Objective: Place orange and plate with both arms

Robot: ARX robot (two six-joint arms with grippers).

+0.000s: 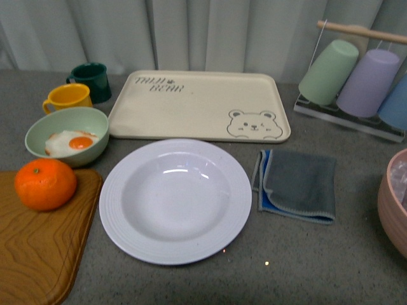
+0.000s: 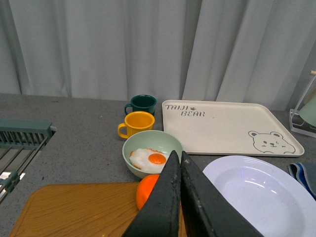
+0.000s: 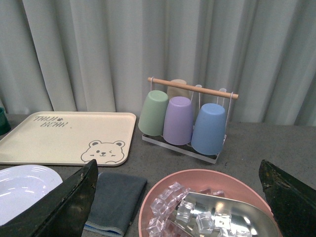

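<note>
Your left pincer sits closed, empty; right pincer gapes, empty. Start: spread the left above the orange beside the plate.

My left gripper: two matte black wedge-shaped fingers, rough-faced, tapering to thin tips. My right gripper: the same dark wedges, faintly olive-tinged.

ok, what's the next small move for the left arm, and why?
Likely open the left gripper: its jaws are pressed shut, with the orange still well away from their tips, sitting free on the wooden board. It can't close around the fruit until it opens.
</note>
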